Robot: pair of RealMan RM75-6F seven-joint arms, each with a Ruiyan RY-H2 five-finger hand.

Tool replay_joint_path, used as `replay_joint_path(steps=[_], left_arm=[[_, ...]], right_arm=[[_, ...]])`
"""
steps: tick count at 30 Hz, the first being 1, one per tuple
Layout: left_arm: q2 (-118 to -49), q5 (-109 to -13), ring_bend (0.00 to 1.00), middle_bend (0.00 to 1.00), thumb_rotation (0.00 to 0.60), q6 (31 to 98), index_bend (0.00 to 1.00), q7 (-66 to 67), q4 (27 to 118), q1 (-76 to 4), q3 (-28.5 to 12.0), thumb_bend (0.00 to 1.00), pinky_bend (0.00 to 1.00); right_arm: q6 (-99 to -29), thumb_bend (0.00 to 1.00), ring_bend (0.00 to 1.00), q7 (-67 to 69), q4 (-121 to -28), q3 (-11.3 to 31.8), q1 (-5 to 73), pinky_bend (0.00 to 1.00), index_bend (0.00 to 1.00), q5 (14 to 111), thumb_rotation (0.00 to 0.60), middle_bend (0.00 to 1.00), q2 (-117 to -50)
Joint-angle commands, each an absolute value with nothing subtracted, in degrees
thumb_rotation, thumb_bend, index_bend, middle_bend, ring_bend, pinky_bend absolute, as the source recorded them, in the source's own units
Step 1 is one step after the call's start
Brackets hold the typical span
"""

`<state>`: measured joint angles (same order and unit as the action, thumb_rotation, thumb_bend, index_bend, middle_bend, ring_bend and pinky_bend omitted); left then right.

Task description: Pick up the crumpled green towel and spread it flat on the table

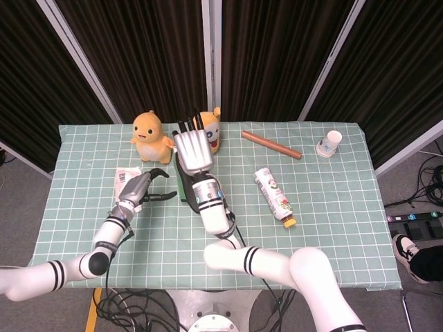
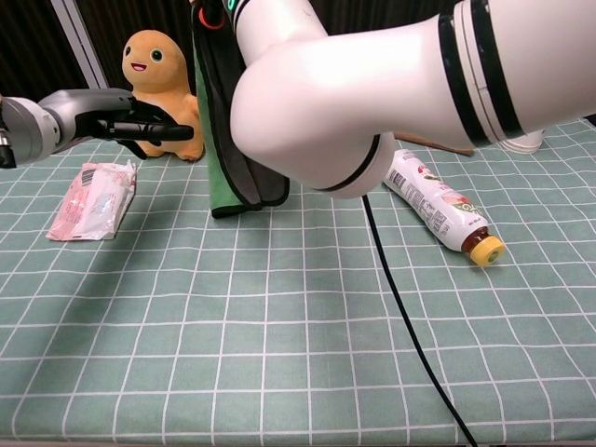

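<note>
The green towel (image 1: 181, 188) hangs in a long fold from my right hand (image 1: 192, 151), which grips its top end high above the table. In the chest view the towel (image 2: 209, 158) shows a green edge and a dark inner side, and its lower end hangs just above the tablecloth. My right arm (image 2: 372, 93) fills the middle of that view and hides the hand. My left hand (image 1: 142, 188) is open just left of the towel. Its fingers (image 2: 158, 130) stretch right, with the tips almost at the towel's edge; I cannot tell if they touch.
An orange plush (image 1: 151, 135) and a yellow plush (image 1: 211, 128) stand behind the towel. A pink wrapped packet (image 2: 93, 200) lies under my left arm. A bottle (image 1: 273, 196) lies to the right, with a brown stick (image 1: 271, 144) and a paper cup (image 1: 329, 143) further back.
</note>
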<state>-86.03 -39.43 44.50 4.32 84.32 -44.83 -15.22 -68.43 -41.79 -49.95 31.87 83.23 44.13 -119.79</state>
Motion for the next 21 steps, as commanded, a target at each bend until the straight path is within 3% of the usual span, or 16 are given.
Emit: replay_joint_path(steps=[1, 6, 19, 21], left_arm=[[-86.13, -39.28, 0.19, 0.26, 0.207, 44.38, 0.32, 3.99, 84.21, -44.95, -15.32, 0.00, 0.25], [-85.77, -39.43, 0.19, 0.26, 0.192, 44.19, 0.32, 3.52, 84.59, -45.05, -15.29, 0.00, 0.25], [-88.42, -36.12, 0.19, 0.26, 0.194, 46.02, 0.32, 7.66, 82.77, -46.90, -13.59, 0.00, 0.25], [-88.97, -35.19, 0.19, 0.26, 0.217, 46.45, 0.32, 8.59, 82.43, -47.25, -13.38, 0.00, 0.25]], right_arm=[[-69.81, 0.47, 0.11, -43.73, -49.22, 30.92, 84.00, 0.06, 0.76, 46.29, 0.594, 0.25, -120.54], [-69.51, 0.47, 0.10, -46.59, -47.02, 29.36, 84.21, 0.06, 0.76, 48.00, 0.597, 0.26, -122.40], [-68.60, 0.46, 0.10, -46.73, -44.99, 32.68, 85.38, 0.06, 0.76, 48.64, 0.578, 0.26, -125.88], [-68.59, 0.46, 0.10, -46.58, -45.40, 33.27, 85.20, 0.06, 0.76, 48.55, 0.578, 0.25, -125.99]])
